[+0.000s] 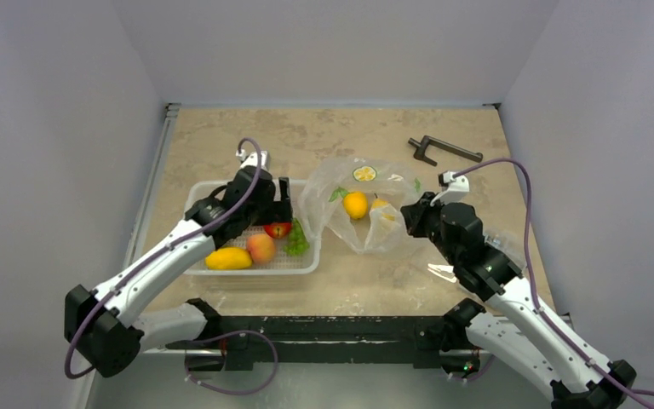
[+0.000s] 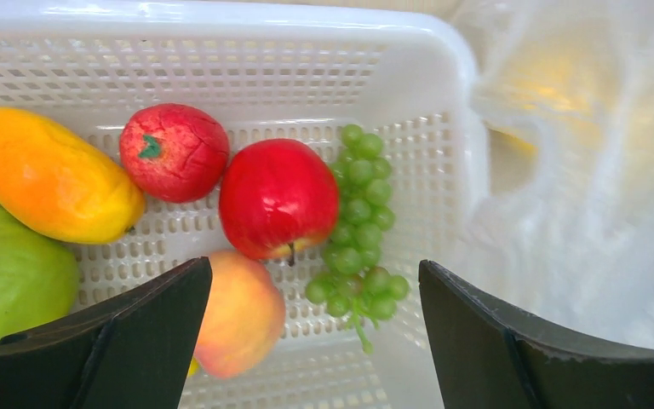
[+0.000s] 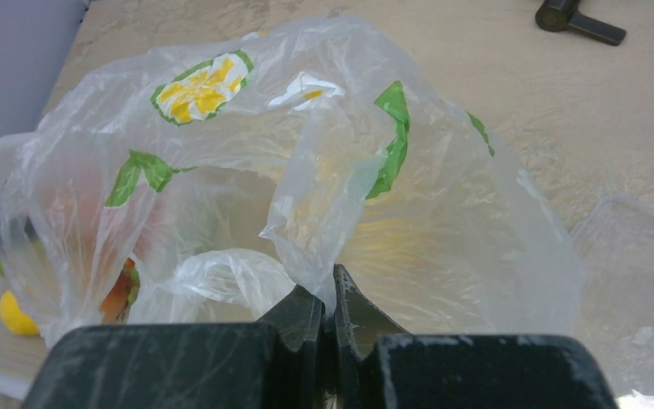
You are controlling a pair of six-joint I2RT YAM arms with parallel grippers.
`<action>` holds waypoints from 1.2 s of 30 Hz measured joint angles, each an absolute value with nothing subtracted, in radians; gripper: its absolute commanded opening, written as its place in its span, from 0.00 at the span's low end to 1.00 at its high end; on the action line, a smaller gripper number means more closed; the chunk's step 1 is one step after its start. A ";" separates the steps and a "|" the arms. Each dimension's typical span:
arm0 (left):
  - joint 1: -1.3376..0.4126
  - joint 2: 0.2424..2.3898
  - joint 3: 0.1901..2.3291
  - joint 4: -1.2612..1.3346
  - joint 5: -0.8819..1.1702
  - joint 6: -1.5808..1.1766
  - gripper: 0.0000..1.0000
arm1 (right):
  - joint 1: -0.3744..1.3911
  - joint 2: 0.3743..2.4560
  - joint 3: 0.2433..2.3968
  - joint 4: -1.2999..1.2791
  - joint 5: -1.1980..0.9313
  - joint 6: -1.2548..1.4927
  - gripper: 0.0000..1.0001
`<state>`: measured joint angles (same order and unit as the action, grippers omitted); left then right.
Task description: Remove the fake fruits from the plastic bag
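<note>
**One out, one bagged**

The red apple [image 2: 277, 198] lies in the white basket [image 2: 443, 68], touching the green grapes [image 2: 359, 221]. The yellow fruit [image 1: 356, 204] sits within the plastic bag [image 3: 443, 213], just beside the basket. The left gripper [image 2: 313, 281] hangs above the apple, jaws wide apart, empty. The right gripper [image 3: 328, 311] is pinched tight on the bag film.

Arrangement of objects on the desk [image 1: 392, 285], viewed from above and behind the arms.
The basket [image 1: 197, 192] lies left of centre, with the plastic bag [image 1: 319, 211] against its right wall. In the basket, the mango [image 1: 228, 258] lies nearest the front, the peach [image 1: 261, 248] just to its right, the apple [image 1: 278, 229] behind the peach, and the grapes [image 1: 296, 240] along the right wall. The pear-like fruit [image 1: 356, 204] lies in the bag. A tool [image 1: 443, 151] lies behind the bag, at the far right.
</note>
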<state>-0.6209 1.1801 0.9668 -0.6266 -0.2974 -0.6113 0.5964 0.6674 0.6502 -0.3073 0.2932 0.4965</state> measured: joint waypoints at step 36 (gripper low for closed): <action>-1.011 1.748 1.391 -0.389 -0.114 -0.512 0.29 | 0.596 0.660 0.678 -0.709 0.191 0.822 0.00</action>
